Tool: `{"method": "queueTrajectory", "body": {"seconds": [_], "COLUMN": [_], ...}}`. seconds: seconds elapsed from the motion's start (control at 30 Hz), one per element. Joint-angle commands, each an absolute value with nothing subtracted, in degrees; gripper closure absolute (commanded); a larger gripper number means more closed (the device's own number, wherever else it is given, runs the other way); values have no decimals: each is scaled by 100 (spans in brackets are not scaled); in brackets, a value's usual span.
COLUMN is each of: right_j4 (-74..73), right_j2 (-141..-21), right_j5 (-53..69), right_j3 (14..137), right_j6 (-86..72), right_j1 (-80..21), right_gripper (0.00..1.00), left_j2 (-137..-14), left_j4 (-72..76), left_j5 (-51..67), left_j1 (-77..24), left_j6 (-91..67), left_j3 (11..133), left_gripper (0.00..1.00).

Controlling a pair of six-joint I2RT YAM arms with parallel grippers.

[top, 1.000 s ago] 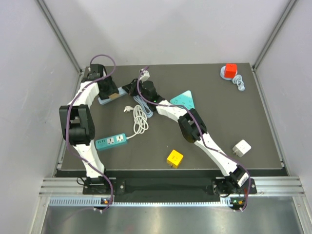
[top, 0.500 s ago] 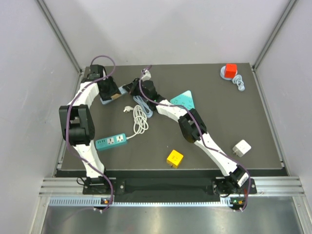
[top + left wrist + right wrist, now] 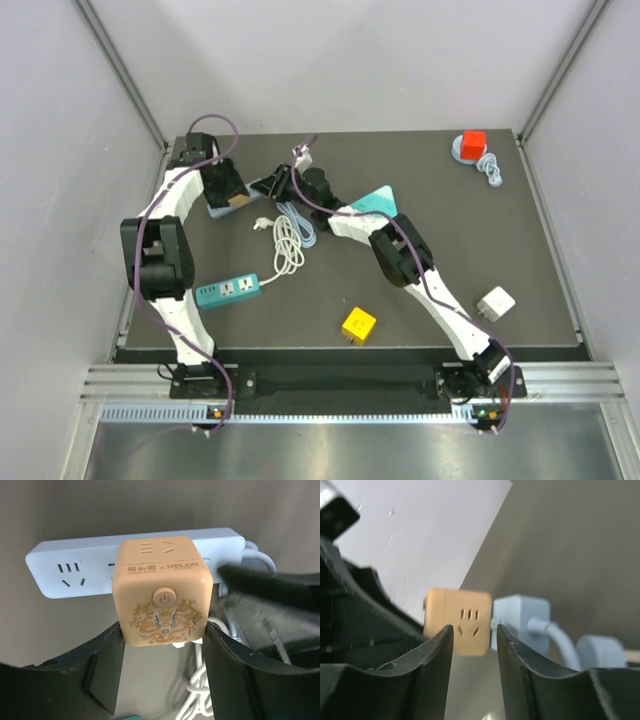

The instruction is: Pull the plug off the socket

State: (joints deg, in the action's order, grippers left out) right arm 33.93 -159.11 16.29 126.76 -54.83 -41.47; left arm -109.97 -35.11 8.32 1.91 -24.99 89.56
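- Progress, as I judge it: the grip is made but the pull is not. The peach cube plug (image 3: 162, 597) sits flush against the pale blue power strip (image 3: 70, 570) and looks seated in its socket.
- Left jaws: fairly wide, clamped on the cube's two lower sides. The cube lies between them, with the strip just beyond their tips.
- Right jaws: narrowly parted and holding nothing. The cube and the strip's end lie just ahead of the gap, not inside it.
- Left to do: draw the cube straight off while the right jaws hold the strip.
- Look: a round-edged cube with a round power button, a golden dragon print, a brand line and socket slots.
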Motion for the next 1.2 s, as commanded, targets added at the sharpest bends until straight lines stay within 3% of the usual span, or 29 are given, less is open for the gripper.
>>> {"method": "queueTrajectory", "body": {"seconds": [0.0, 0.3, 0.67, 0.93, 1.17], "right_j4": [4226, 4281, 4386, 4485, 4148], "right_j2": [-15241, -14907, -14476, -14782, -14959], "right_j5": [2057, 1926, 1591, 1591, 1056], "right_j3": [11964, 11409, 10539, 11011, 11092], "right_j6": [-5431, -5660, -6073, -6144, -6249], "right_j1": [-4140, -4140, -4149, -4069, -4140], "right_gripper": [58, 49, 47, 37, 36], "left_j2": [-10459, -10433, -10283, -10090, -9906], "left_j4": [-3472, -3568, -3533, -3376, -3314], "left_j5": [1187, 1143, 1151, 1590, 1775], "left_j1": [97, 97, 132, 149, 149], "left_j6": [-2426, -2435, -2399, -2522, -2628], "left_j3": [9421, 9580, 9510, 9132, 8869], "left_gripper": [100, 100, 100, 100, 100]}}
